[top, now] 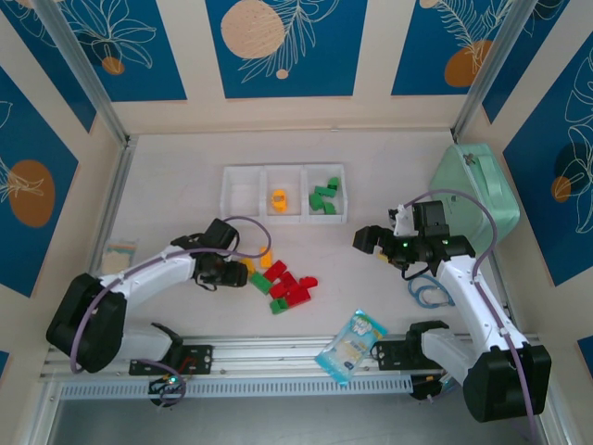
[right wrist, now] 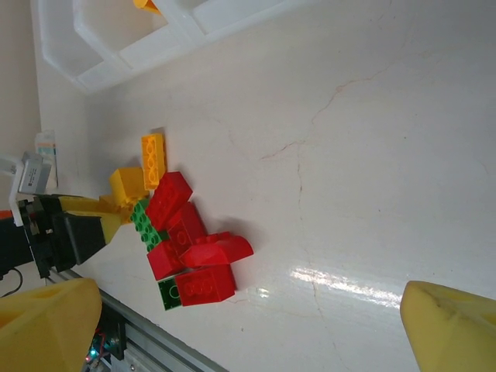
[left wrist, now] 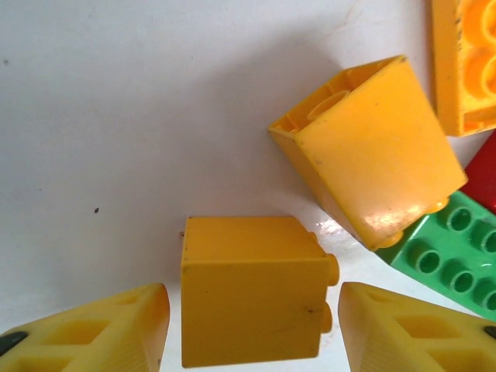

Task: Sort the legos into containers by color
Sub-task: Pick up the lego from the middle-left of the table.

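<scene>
Well left of the containers [top: 283, 193] and nearer the arms, a small pale packet [top: 119, 253] lies on the desk [top: 176, 176]. Below-left of the containers, the left gripper [left wrist: 252, 293] sits low and partly open. Its fingers [left wrist: 93, 333] straddle 1 yellow brick [left wrist: 248, 263], with a sliver of desk showing on that brick's left side. A second yellow brick [left wrist: 372, 163] lies tipped just beyond it, resting against a green brick [left wrist: 457, 256].

Directly in front of the containers lies the heap of loose legos [top: 285, 283], red, green and yellow, packed together. The containers are 3 white bins in a row: the middle one holds a yellow-orange piece [top: 277, 199], the right one holds green bricks [top: 324, 197].

Further toward the arms from the containers, a blue-white snack packet [top: 350, 345] lies at the desk's near edge. Below-right of the containers, the right gripper [right wrist: 248, 325] hangs with jaws spread wide, holding nothing. A mint-green case [top: 474, 190] stands right of the containers.
</scene>
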Available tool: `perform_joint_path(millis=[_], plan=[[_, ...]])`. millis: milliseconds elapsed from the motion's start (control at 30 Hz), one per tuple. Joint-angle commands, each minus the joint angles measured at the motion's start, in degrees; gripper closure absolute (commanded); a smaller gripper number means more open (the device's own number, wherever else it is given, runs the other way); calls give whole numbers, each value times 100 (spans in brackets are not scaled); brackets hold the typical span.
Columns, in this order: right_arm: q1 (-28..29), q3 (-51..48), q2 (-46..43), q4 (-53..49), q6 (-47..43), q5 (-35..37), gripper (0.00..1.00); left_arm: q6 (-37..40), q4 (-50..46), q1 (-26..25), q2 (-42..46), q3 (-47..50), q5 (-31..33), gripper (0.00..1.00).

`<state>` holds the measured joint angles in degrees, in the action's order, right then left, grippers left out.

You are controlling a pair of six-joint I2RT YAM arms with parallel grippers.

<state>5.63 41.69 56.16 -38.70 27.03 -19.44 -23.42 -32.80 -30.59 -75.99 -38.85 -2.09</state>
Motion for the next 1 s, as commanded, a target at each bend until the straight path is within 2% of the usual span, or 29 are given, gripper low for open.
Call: perform_joint_path(millis=[0,100,333,500,700,967], plan=[[25,184,-21,-164,-78,45,0,242,-111,53,-156,-140,183,40],[33,165,-24,-144,-41,63,0,233,-70,77,-314,-207,226,42],[35,170,-13,-123,12,90,0,188,-189,80,-747,-489,327,56],[34,324,15,-305,-26,212,0,107,-106,80,-704,-519,258,62],[35,327,-59,-279,60,248,0,-170,-363,79,-235,-591,520,67],[43,617,90,-470,-137,451,0,-453,-509,88,950,-852,656,68]])
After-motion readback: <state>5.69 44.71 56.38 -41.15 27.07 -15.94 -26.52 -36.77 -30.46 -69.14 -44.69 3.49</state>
